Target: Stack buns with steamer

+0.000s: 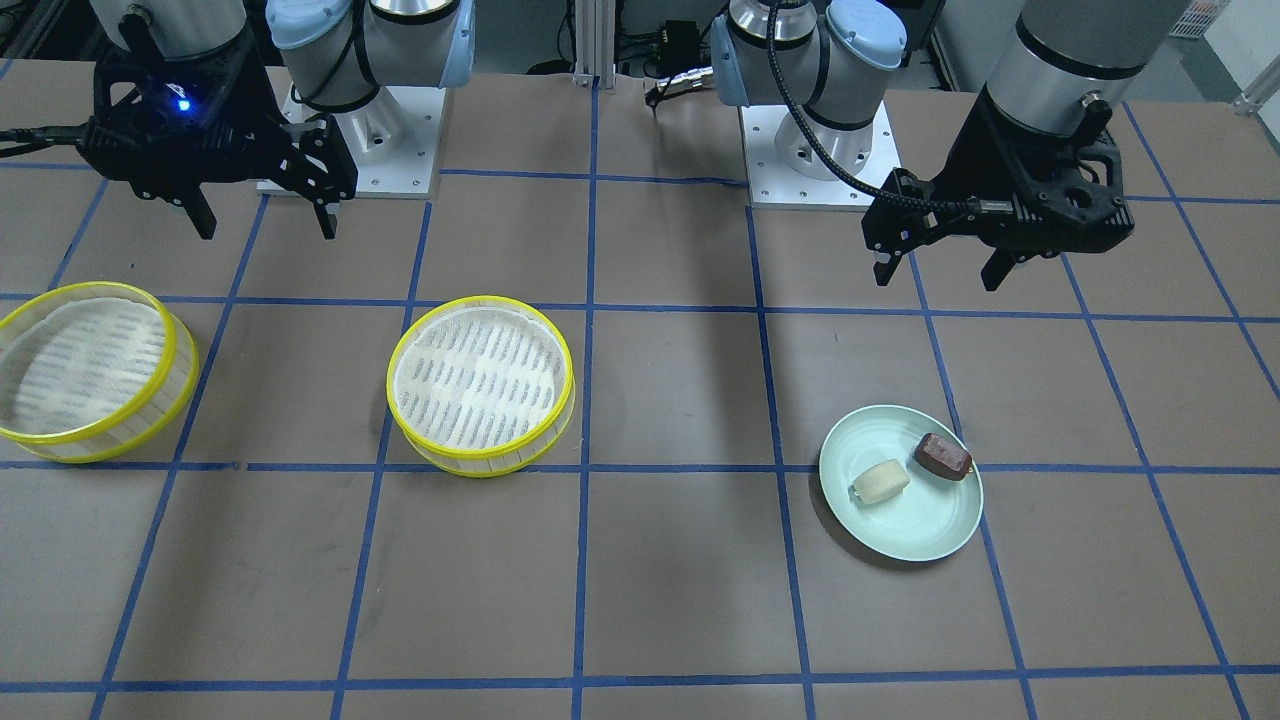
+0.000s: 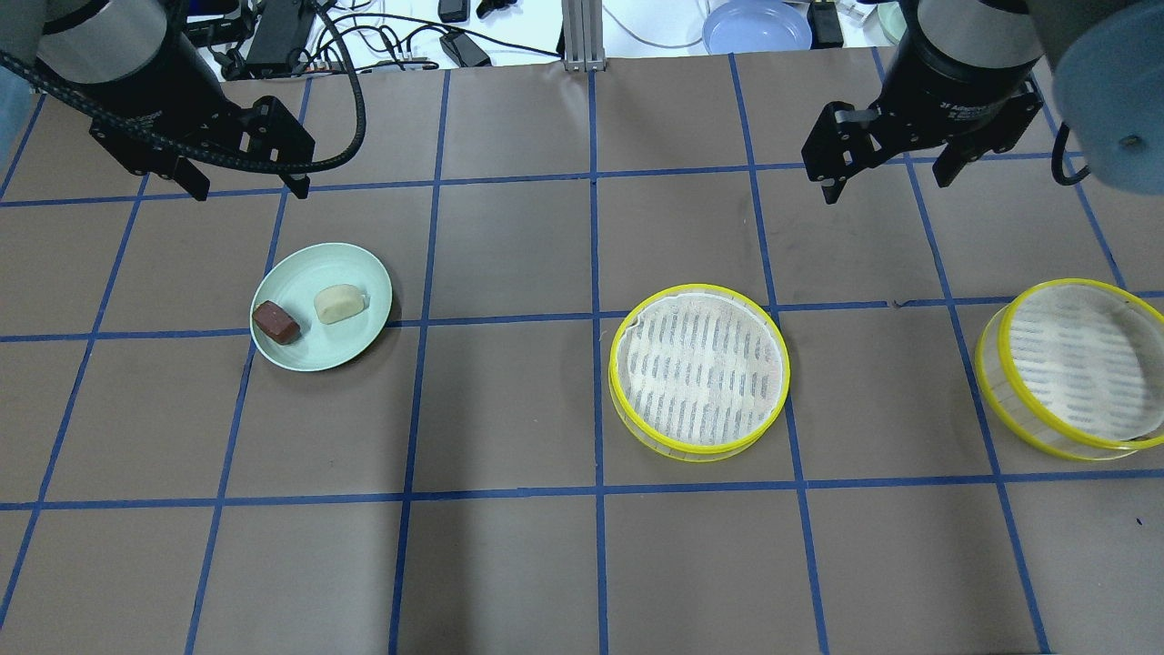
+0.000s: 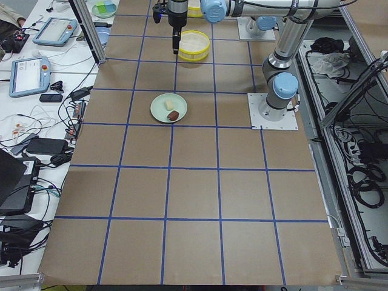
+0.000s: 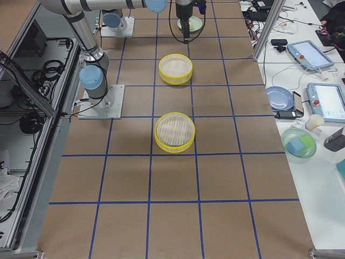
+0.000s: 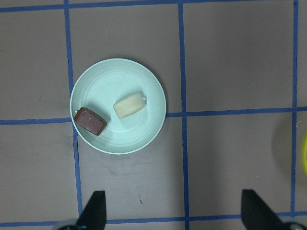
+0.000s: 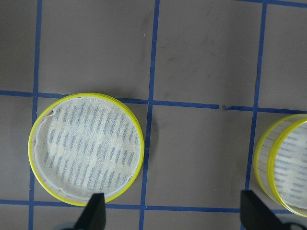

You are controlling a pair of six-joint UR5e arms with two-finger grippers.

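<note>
Two buns lie side by side on a pale green plate (image 2: 318, 264): a cream-yellow bun (image 2: 339, 303) and a reddish-brown bun (image 2: 275, 322). Both also show in the left wrist view, the cream bun (image 5: 128, 105) and the brown bun (image 5: 90, 120). Two yellow-rimmed steamer trays stand apart and hold nothing: one mid-table (image 2: 698, 371), one at the far right (image 2: 1078, 364). My left gripper (image 2: 247, 189) hangs open and empty above the table behind the plate. My right gripper (image 2: 887, 186) hangs open and empty behind the gap between the two trays.
Brown table cover with a blue tape grid. Both arm bases (image 1: 820, 150) stand at the robot's edge. Cables, tablets and bowls lie on the side bench (image 4: 302, 108) beyond the far edge.
</note>
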